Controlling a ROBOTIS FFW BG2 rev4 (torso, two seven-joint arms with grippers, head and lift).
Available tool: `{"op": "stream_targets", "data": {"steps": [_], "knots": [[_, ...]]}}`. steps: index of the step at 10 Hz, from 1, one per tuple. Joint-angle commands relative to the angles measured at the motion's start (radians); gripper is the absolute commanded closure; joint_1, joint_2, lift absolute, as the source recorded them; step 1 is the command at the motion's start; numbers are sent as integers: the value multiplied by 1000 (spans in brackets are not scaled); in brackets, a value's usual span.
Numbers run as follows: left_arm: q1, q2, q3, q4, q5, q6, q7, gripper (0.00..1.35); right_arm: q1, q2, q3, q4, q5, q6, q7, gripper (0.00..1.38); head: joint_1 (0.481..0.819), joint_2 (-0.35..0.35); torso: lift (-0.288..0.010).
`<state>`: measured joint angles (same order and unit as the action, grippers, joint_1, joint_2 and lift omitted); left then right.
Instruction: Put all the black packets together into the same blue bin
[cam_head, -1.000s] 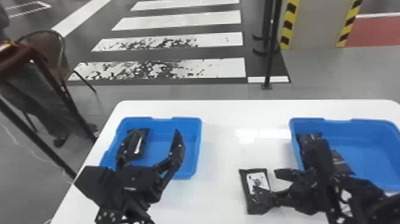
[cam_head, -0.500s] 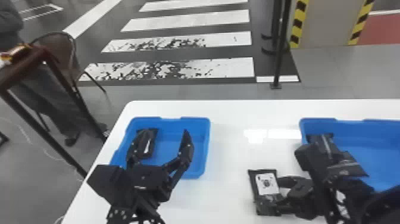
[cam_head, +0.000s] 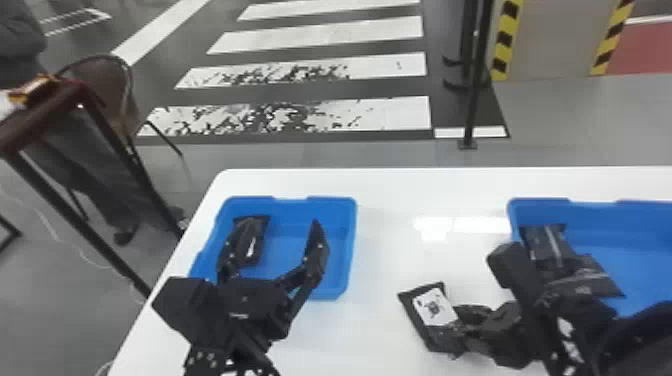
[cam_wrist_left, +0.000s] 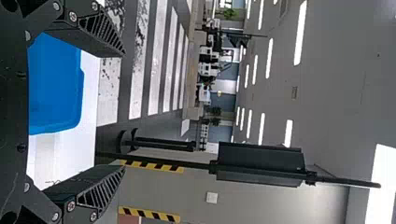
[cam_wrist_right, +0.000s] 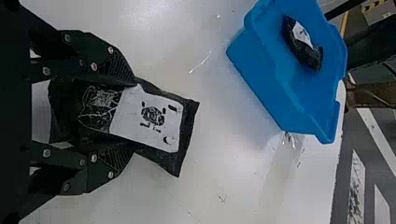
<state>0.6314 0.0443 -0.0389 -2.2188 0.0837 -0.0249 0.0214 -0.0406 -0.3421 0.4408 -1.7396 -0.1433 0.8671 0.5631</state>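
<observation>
Our black 2-finger R gripper (cam_wrist_right: 134, 116) is clamped on a crinkly black rectangular packet w/ white label (cam_wrist_right: 152, 119), between bins. Held near one end, it may swivel or slip. Spread black L gripper (cam_wrist_left: 124, 111) is by the rounded blue plastic L bin (cam_head: 351, 250), 1 pkt (cam_head: 255, 240) inside; the similar R bin (cam_head: 537, 203) has pkts (cam_head: 544, 244) too, so we might mis-sort.

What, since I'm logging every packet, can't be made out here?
Right bin, head view: its right end is cut off by the picture's edge.
Its near part, head view: hidden behind the right arm, so its packets can't be counted for certain.
Held packet, right wrist view: its underside faces away from the camera.
Left bin's packet, head view: the left gripper covers part of its left side.
</observation>
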Motion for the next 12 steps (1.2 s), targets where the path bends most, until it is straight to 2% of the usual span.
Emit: {"op": "stream_targets", "data": {"steps": [1, 4, 6, 8, 9, 10, 12], "knots": [[2, -1, 3, 1, 0, -2, -1, 188, 4, 0, -2, -4, 6, 4, 0, 1079, 695, 212, -110], [4, -4, 11, 6, 0, -9, -3, 188, 48, 0, -54, -56, 10, -60, -12, 1095, 695, 210, -110], [4, -4, 11, 6, -2, -19, -3, 188, 144, 12, -150, -181, 20, -168, -48, 1095, 695, 206, -110], [7, -4, 13, 6, -4, -24, -5, 188, 283, 49, -307, -353, 60, -236, -103, 1095, 695, 181, -110], [7, -4, 13, 6, -4, -24, -5, 188, 347, 80, -407, -419, 93, -224, -129, 1095, 695, 165, -110], [9, -4, 15, 6, -4, -24, -5, 188, 374, 101, -499, -436, 125, -202, -135, 1095, 695, 119, -110], [7, -4, 13, 6, -6, -24, -8, 188, 389, 114, -606, -439, 177, -165, -153, 1095, 695, -14, -110]]}}
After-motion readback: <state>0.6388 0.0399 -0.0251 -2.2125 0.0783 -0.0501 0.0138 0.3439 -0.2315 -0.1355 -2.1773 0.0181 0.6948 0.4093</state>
